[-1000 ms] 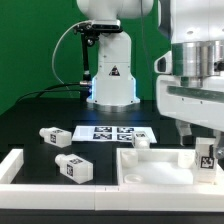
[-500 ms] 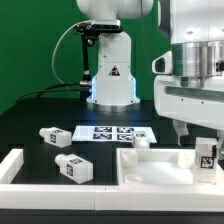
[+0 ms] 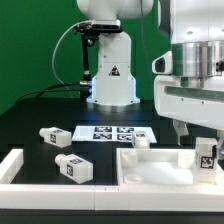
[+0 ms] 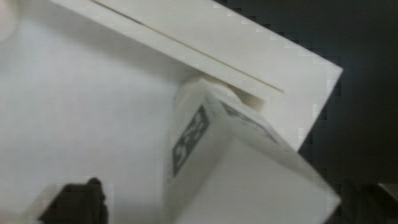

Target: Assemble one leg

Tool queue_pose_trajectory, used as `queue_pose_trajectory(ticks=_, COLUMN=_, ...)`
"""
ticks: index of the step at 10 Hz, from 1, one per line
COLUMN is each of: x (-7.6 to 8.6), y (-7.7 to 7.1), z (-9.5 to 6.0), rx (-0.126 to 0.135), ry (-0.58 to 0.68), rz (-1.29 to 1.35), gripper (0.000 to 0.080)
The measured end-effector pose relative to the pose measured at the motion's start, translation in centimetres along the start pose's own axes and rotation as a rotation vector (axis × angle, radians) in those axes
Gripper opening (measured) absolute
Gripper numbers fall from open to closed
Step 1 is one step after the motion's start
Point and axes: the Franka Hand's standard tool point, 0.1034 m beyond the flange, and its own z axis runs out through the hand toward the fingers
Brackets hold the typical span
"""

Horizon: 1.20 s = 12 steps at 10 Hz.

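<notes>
A leg (image 3: 207, 156), a stubby white post with a tag on its blocky end, stands at the corner of the big white panel (image 3: 155, 168) on the exterior view's right. My gripper (image 3: 203, 142) hangs over it with one finger on each side. In the wrist view the leg (image 4: 231, 150) fills the middle by the panel's raised rim (image 4: 214, 50). The dark fingertips (image 4: 79, 200) sit wide apart at the edges, and the one fully seen stands clear of the leg. The gripper (image 4: 231, 205) looks open.
Two more legs (image 3: 55, 135) (image 3: 72, 167) lie on the black table at the exterior view's left, and a third (image 3: 141, 141) lies behind the panel. The marker board (image 3: 118, 132) lies in the middle. A white rim (image 3: 14, 166) borders the front left. The robot base (image 3: 110, 75) stands behind.
</notes>
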Motion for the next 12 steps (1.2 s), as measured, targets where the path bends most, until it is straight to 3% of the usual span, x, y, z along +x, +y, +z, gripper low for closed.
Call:
queue_pose_trajectory(ticks=1, x=-0.28, y=-0.11, z=0.02, rx=0.002, ry=-0.003, rz=0.056, gripper=0.0648)
queue_pose_trajectory(ticks=4, x=-0.92, y=-0.90, z=-0.10, rx=-0.028, ry=-0.001, rz=-0.590, gripper=0.0648)
queue_pose_trajectory(ticks=7, x=-0.65, y=-0.84, z=-0.03, rx=-0.028, ry=0.006, rz=-0.689, gripper=0.0648)
queue_pose_trajectory(ticks=8, x=-0.62, y=-0.82, z=-0.01, rx=-0.035, ry=0.009, rz=-0.775, gripper=0.0648)
queue_pose_trajectory(ticks=9, x=-0.80, y=-1.01, z=0.12, rx=-0.062, ry=0.030, rz=-0.853, gripper=0.0648)
queue_pose_trajectory(ticks=10, x=-0.81, y=-0.98, z=0.16, rx=-0.060, ry=0.028, rz=-0.826, gripper=0.0648)
queue_pose_trajectory(ticks=12, x=-0.81, y=-0.95, z=0.22, rx=-0.060, ry=0.029, rz=-0.768, gripper=0.0398)
